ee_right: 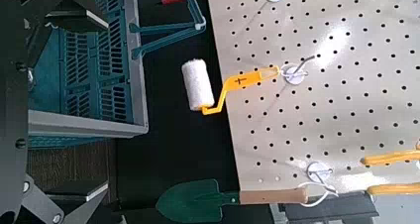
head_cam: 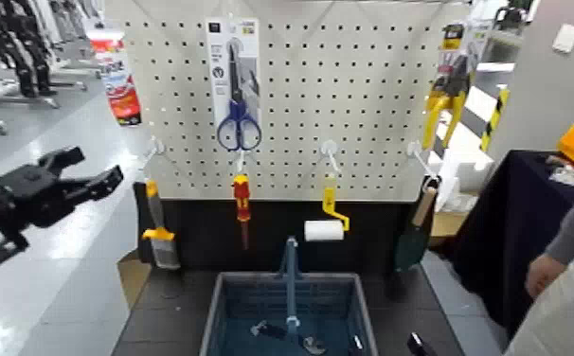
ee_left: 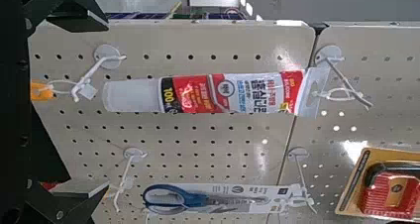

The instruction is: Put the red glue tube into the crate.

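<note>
Pale pegboard [head_cam: 291,95] rose behind the dark worktop [head_cam: 163,308], and the glue tube [head_cam: 121,83] hung near the board's upper left corner, its long axis close to upright with a slight lean and its cap end seemingly downward. Nearest to it was the left gripper [head_cam: 99,168], which stood lower and farther left, off the board's left edge, its fingers spread and nothing between them. In the left wrist view the tube's cap end pointed towards the gripper's side, so the coming grasp probably called for a rise and a move rightward, with the fingers brought to either side of the body. Room lay open to the left; on the right, the packaged scissors [head_cam: 236,90] hung beside the tube, and a hook holding a yellow-handled tool jutted out below it, which a low approach could snag. The right gripper [ee_right: 107,107] waited by the right side of the crate [head_cam: 211,317], apart and gripping nothing. The crate sat near the middle of the worktop's front edge, down and to the right of the tube, its raised handle [head_cam: 292,284] splitting the opening, so the tube would likely need lowering to one side.
</note>
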You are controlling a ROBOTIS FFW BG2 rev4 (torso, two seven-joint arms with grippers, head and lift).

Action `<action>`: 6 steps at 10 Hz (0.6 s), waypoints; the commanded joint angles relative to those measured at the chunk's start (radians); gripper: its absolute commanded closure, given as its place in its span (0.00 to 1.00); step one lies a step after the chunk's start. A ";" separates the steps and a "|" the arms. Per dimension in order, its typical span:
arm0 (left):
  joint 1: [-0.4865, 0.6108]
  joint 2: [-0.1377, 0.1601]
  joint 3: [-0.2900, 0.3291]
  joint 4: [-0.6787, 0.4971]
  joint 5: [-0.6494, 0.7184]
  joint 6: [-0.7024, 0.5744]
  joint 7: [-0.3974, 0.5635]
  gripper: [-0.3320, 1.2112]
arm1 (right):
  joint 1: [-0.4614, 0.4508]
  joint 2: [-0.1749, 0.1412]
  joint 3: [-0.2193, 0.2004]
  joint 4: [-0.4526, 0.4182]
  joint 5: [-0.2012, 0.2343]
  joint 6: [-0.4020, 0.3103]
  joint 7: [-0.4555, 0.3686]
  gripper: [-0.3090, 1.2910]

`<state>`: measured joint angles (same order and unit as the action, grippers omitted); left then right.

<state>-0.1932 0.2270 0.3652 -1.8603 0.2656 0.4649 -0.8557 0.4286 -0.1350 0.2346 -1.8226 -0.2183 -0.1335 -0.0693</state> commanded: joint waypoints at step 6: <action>-0.226 0.086 -0.063 0.231 0.032 -0.015 -0.137 0.35 | -0.021 -0.005 0.012 0.014 -0.013 -0.005 0.010 0.30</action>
<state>-0.3990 0.3096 0.3113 -1.6508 0.2963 0.4542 -0.9895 0.4094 -0.1389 0.2471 -1.8087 -0.2314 -0.1378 -0.0602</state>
